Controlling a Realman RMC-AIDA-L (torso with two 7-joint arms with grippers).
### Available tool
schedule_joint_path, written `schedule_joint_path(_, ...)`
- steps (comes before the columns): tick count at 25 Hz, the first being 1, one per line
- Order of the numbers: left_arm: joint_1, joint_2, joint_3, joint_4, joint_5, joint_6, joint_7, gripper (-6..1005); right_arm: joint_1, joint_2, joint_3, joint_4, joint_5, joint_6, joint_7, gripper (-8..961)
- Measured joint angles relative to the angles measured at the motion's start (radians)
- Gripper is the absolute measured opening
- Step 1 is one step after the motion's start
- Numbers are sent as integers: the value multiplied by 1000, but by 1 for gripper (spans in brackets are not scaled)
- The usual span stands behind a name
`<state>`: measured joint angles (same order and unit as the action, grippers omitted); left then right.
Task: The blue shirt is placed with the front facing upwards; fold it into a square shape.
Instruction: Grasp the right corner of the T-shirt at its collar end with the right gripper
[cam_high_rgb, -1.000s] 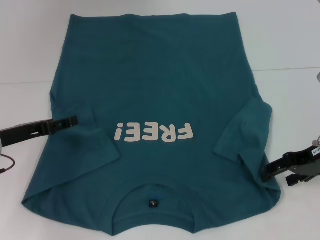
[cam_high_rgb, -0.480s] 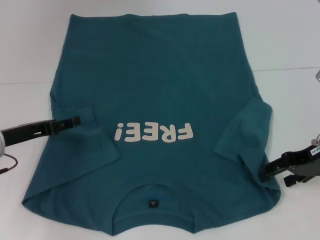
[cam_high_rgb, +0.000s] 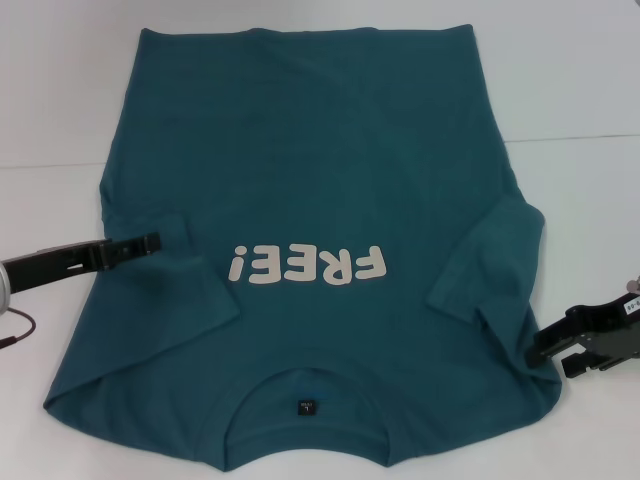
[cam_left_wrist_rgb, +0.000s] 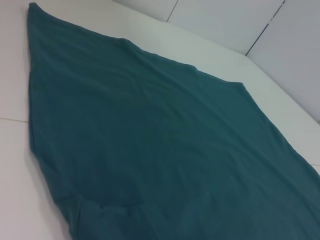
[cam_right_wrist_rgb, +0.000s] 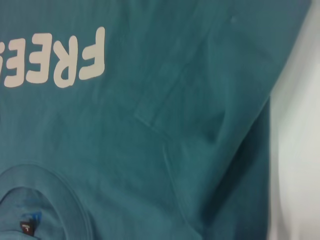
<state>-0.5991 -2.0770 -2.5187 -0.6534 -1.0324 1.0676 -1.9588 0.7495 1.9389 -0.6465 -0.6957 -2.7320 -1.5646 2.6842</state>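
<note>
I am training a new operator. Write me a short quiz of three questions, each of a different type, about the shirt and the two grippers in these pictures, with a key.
1. True or false: the cream FREE! lettering on the blue shirt faces up.
2. Multiple choice: where is the left gripper? A) at the collar B) over the sleeve folded in on the robot's left side C) at the far hem
3. Short answer: which edge of the shirt lies nearest the robot?

Key:
1. True.
2. B.
3. The collar edge, with the small dark neck label. The right gripper is at the shirt's right edge, near the shoulder.
</note>
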Motion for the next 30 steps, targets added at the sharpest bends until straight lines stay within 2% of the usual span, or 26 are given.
schedule_joint_path(1,0,0,0,0,0,0,0,874,0,0,1,4,0,1,0,649)
schedule_joint_path(15,4,0,0,0,0,0,0,874,-17,0,6,36,0,20,5,637)
schedule_joint_path(25,4,0,0,0,0,0,0,875,-28,0,60,36,0,40,5,628)
schedule_joint_path(30,4,0,0,0,0,0,0,875,-28,1,76,37,3,42,5,545)
